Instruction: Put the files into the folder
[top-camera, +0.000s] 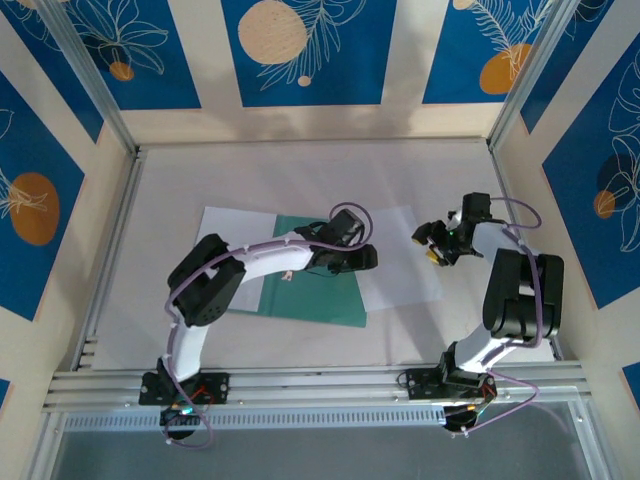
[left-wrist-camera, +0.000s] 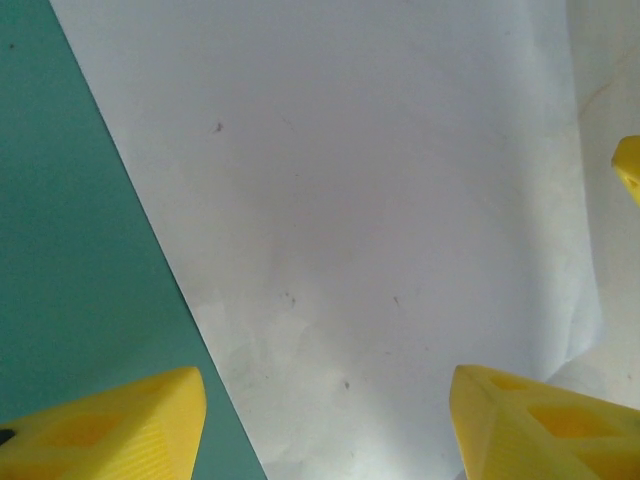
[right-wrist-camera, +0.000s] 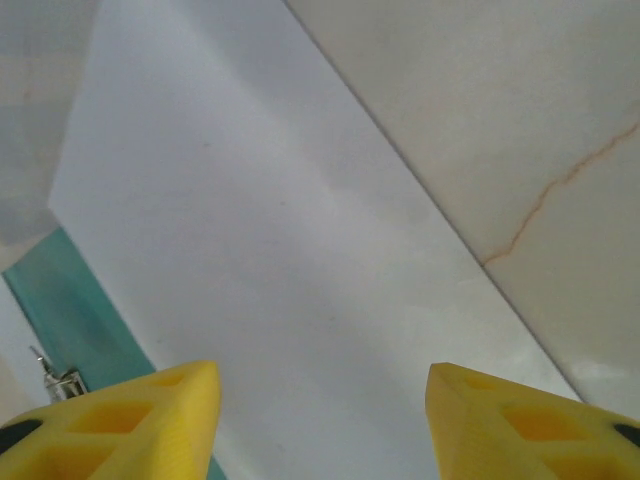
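My arms over the papers
Left gripper (left-wrist-camera: 325, 405) and right gripper (right-wrist-camera: 322, 400) hover, fingers spread, empty, above a white sheet (top-camera: 400, 275) partly lying on the teal folder (top-camera: 315, 300) on the table (top-camera: 300, 170).

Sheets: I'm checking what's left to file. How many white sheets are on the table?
2. One sheet lies on the left part of the folder. The other lies partly on the right side of the folder. More may be hidden under the folder.
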